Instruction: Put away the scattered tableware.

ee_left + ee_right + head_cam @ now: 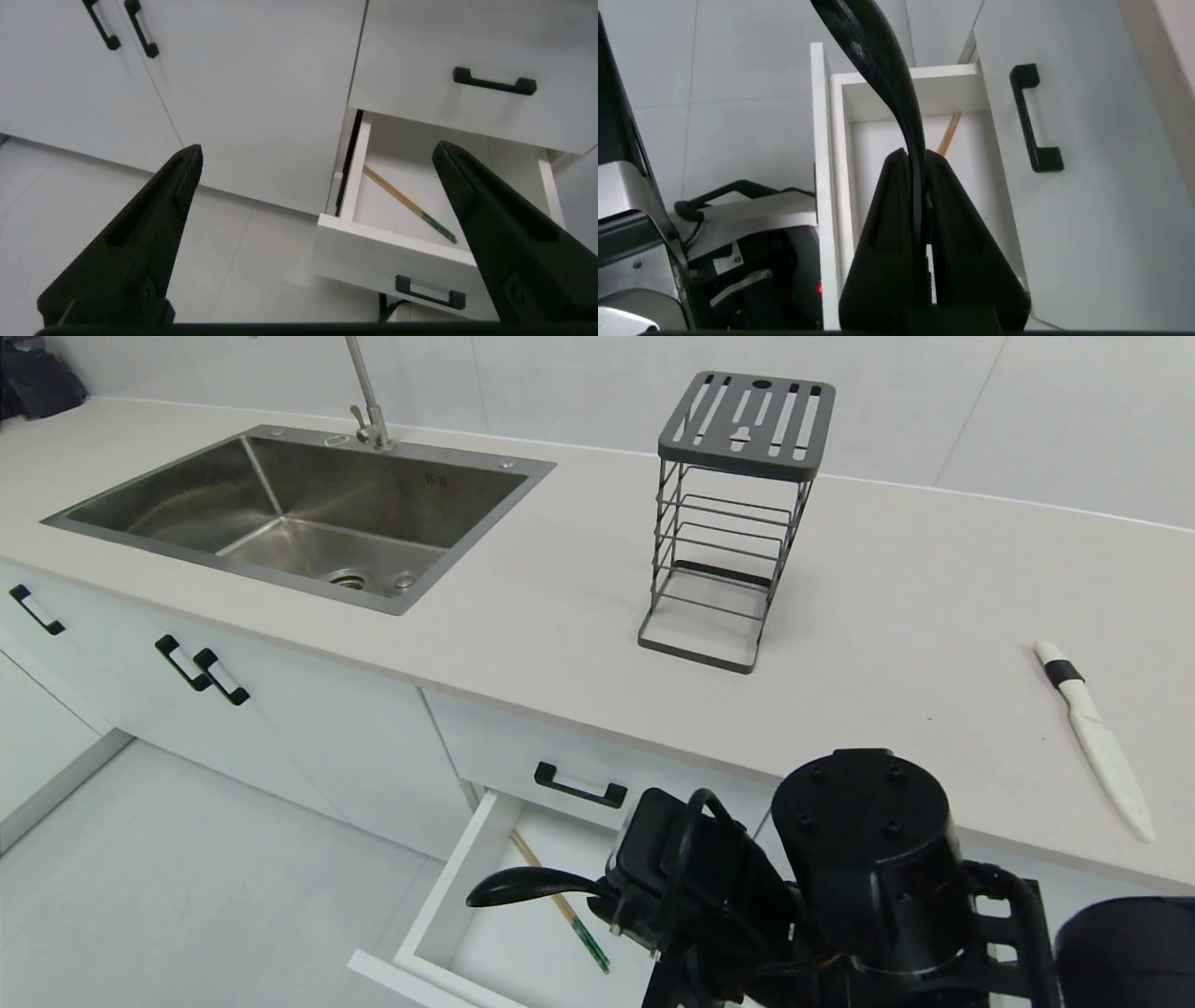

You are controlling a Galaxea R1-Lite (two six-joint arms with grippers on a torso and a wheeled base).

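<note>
Spoon (523, 885) was clamped in right end effector (611, 896), above open drawer (448, 887), long axis roughly parallel to drawer front, bowl toward robot's left. Left end effector (318, 154) was spread wide, holding nothing. Knife (1097, 742) lay on table (560, 616), nearer right arm.

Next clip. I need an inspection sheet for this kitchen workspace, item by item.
Surface: pale countertop with a sink set into it.
Job's things: black spoon held above the open drawer; pair of wooden chopsticks lying in that drawer; white knife lying on the countertop, far right.
Clutter: nothing seen.
Grippers: right claw shut on the black spoon; left claw open, holding nothing.
Cables: black cable looped at the right arm's wrist.
Surroundings: grey wire rack upright on the countertop; tap behind the sink; white cupboards with black handles.
</note>
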